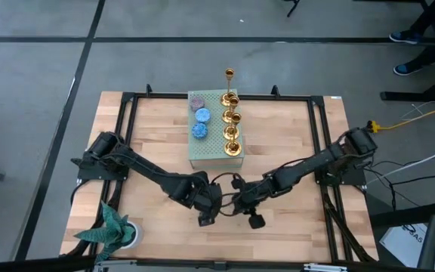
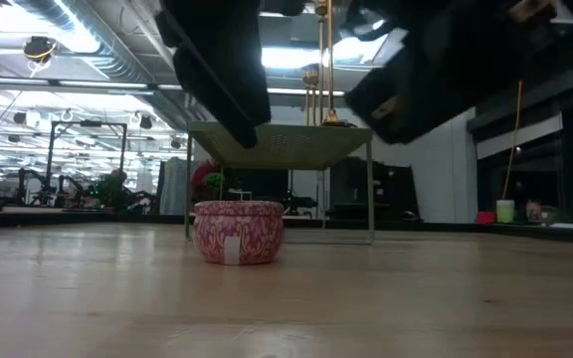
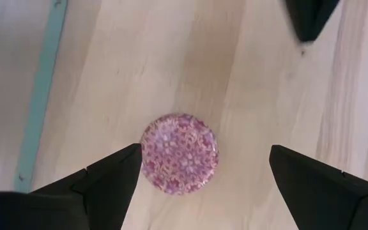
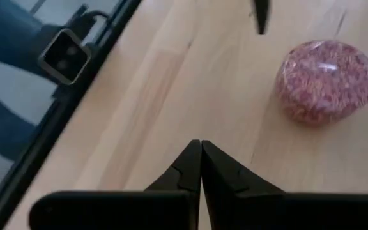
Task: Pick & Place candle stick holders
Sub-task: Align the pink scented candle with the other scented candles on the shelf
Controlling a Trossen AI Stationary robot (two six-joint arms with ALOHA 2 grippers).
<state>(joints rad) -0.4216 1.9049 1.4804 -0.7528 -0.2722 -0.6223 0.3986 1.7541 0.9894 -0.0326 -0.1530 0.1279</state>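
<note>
Several shiny gold candle stick holders [image 1: 231,125] stand in a row on the right side of a sage-green raised stand [image 1: 211,157]; one taller holder [image 1: 229,75] is at its far end. Their stems also show in the low view [image 2: 321,70]. A round pink patterned tin [image 3: 179,153] sits on the wooden table in front of the stand. My left gripper [image 3: 206,153] hangs open above the tin, pointing down, with one finger on either side and clear of it. My right gripper [image 4: 201,144] is shut and empty beside the tin [image 4: 328,80].
Three round discs, one brownish-pink [image 1: 197,102] and two blue [image 1: 200,122], lie on the stand's left side. A teal leafy thing in a white ring [image 1: 113,229] sits at the near left corner. A black frame [image 1: 127,106] runs around the tabletop.
</note>
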